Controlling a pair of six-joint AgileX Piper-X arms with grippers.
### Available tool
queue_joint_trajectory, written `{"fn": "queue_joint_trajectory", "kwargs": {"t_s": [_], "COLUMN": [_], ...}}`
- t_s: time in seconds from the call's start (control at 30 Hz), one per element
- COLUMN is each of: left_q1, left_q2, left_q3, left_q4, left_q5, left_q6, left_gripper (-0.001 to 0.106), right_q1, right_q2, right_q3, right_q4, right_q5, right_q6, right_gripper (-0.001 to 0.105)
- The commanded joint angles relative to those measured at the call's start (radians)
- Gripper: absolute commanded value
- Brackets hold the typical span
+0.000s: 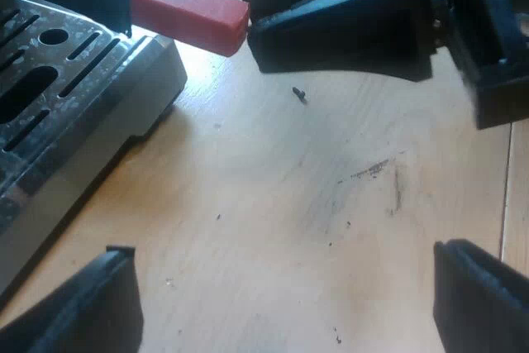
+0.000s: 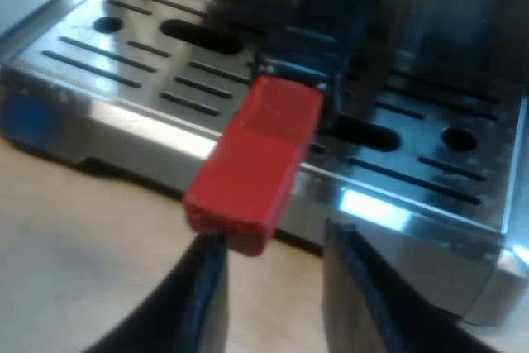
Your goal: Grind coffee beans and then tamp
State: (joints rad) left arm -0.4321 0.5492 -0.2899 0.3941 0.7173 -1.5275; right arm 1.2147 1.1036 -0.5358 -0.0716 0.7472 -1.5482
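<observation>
Wood table (image 1: 273, 188), red handle (image 2: 256, 155) at the tray (image 2: 116, 121)

Pale, scuffed wood lies under your left gripper (image 1: 283, 250), its black fingers spread wide beside the slotted steel tray. Your right gripper (image 2: 270, 237) sits at the handle's square red end, fingers parted, not pinching. From the right wrist you see the handle's dark shaft run back over the tray.

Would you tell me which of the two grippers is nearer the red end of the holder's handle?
The right gripper: it sits right at the red end, by the machine's front. The left gripper hangs open over the table, apart from it.
</observation>
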Motion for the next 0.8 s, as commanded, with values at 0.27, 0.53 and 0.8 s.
{"fn": "queue_joint_trajectory", "kwargs": {"t_s": [0.27,0.53,0.8], "left_q1": [-0.004,-0.004,-0.004], "left_q2": [0.002,0.002,0.002], "left_q3": [-0.003,-0.003,-0.003], "left_q4": [-0.012,-0.012,-0.010], "left_q5": [-0.002,-0.002,-0.002], "left_q6": [0.008,-0.001,-0.004], "left_gripper": [0.074,0.074,0.074], "right_q1": [-0.005,-0.054,-0.072], "right_q2": [0.024,0.064,0.064], "right_q3": [-0.001,-0.003,-0.005], "right_q4": [-0.062,-0.161,-0.164], "right_q5": [0.042,0.125,0.211], "right_q6": [0.002,-0.003,-0.003], "right_gripper": [0.025,0.025,0.025]}}
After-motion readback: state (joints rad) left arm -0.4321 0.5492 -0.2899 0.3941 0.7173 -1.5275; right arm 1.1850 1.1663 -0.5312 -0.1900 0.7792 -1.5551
